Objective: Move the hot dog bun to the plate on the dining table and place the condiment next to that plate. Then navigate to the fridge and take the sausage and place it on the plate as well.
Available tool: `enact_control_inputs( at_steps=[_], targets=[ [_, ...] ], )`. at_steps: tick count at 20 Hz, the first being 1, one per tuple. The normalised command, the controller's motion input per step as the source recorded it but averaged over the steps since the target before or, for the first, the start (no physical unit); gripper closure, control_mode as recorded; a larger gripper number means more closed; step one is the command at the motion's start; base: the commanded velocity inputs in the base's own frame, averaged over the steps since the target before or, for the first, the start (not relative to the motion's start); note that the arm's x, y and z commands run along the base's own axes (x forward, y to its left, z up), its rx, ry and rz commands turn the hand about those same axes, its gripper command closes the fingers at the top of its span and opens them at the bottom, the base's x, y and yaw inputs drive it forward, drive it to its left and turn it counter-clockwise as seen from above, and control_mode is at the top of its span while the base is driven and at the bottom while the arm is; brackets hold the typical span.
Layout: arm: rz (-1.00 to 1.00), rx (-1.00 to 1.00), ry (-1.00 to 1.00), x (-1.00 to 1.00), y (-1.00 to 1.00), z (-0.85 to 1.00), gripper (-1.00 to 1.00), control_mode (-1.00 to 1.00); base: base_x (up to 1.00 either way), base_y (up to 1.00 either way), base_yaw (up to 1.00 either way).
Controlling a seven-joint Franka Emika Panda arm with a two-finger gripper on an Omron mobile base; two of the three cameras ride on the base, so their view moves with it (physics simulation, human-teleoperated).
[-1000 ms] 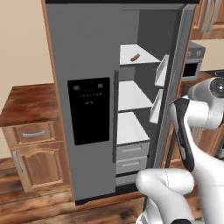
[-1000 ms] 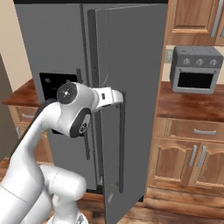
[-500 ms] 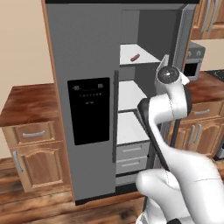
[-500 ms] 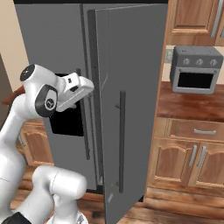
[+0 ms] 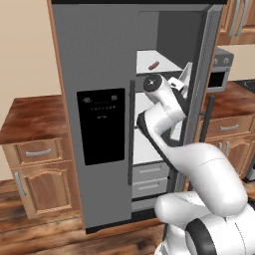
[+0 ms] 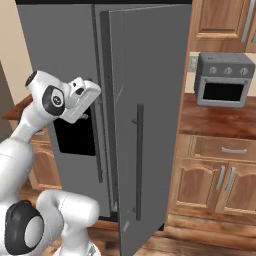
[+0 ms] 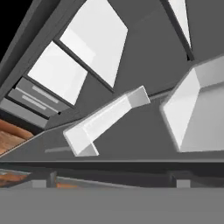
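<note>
The grey fridge (image 5: pixel 99 60) stands with its right door (image 6: pixel 150 115) swung open. A small reddish-brown sausage (image 5: pixel 154 65) lies on the top white shelf (image 5: pixel 162 62). My gripper (image 5: pixel 175 80) is at the door gap, just below and right of the sausage and apart from it. In the right base view the gripper (image 6: pixel 92 91) points at the fridge (image 6: pixel 60 45) from the left. In the hand view the fingertips (image 7: pixel 43 179) stand wide apart, open on nothing, facing white shelves (image 7: pixel 94 39) and door bins (image 7: pixel 197 109). The hot dog bun, plate, dining table and condiment are out of view.
A wooden counter with a drawer cabinet (image 5: pixel 35 149) flanks the fridge's left side. A grey toaster oven (image 6: pixel 222 80) sits on the counter (image 6: pixel 215 120) to the right. The open door's edge (image 5: pixel 199 99) stands close to my arm. White drawers (image 5: pixel 147 174) fill the fridge's lower part.
My arm has swung from beside the open door across to the fridge opening, bringing the hand up near the top shelf. The jaws stayed open.
</note>
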Motion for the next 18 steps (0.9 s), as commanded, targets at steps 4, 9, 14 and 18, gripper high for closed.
enact_control_inputs(
  at_steps=[4, 9, 14, 18],
  targets=[
    [0.0, -0.11, 0.0, 0.77, -0.03, -0.35, -1.0, -1.0, 0.0, 0.0, 0.0],
    [0.0, -0.06, 0.0, 0.62, -0.24, -0.23, -1.0, -1.0, 0.0, 0.0, 0.0],
    [0.0, -0.01, 0.0, 0.31, -0.61, -0.03, -1.0, -1.0, 0.0, 0.0, 0.0],
    [0.0, 0.0, 0.0, 0.07, -0.76, 0.0, -1.0, -1.0, 0.0, 0.0, 0.0]
  ],
)
